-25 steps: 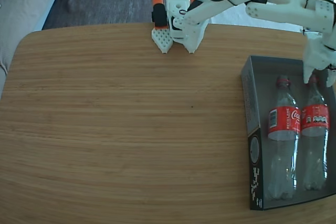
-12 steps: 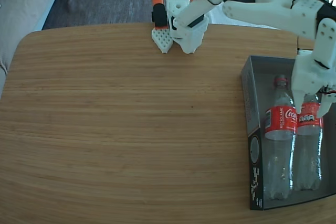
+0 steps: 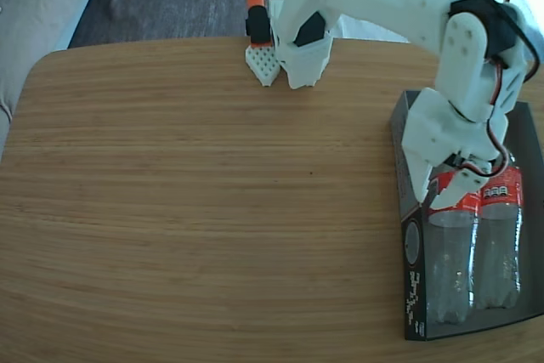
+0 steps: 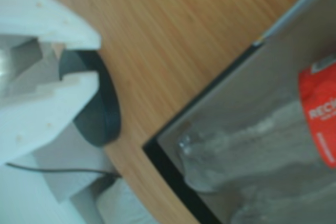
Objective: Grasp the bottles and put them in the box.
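Bottles (image 3: pixel 474 244) lying side by side in the box (image 3: pixel 411 269).
Hand (image 3: pixel 438 191) hovers above both labels, fingers parted, grasping nothing.

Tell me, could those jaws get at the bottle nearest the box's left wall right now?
Probably yes. The gripper hangs right above that bottle, which lies uncovered in the open-topped box. The second bottle alongside and the box wall leave little room.

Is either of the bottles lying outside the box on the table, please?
No, in the fixed view both bottles lie side by side inside the box.
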Motion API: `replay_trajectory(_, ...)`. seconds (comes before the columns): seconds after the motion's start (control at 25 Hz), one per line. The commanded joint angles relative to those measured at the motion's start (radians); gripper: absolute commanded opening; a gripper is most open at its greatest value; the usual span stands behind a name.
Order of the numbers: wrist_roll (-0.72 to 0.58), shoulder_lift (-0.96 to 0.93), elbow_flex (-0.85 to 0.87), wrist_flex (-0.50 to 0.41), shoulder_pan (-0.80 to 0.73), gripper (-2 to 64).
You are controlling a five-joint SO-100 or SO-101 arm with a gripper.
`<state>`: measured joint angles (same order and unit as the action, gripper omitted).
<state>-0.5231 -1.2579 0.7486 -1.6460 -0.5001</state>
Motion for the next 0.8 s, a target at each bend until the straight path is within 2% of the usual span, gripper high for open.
replay_trajectory(0.0,0.055,-0.123,0.029,-0.069,0.098,0.9)
replay_trajectory(0.16,0.126,-0.204,0.147,-0.058,0.221,0.9)
replay_trajectory(0.28,0.225,-0.305,0.275,0.005,0.298,0.8)
replay_trajectory(0.36,0.272,-0.4,0.373,0.055,0.331,0.8)
replay_trajectory(0.76,0.27,-0.833,0.985,0.37,0.453,1.3)
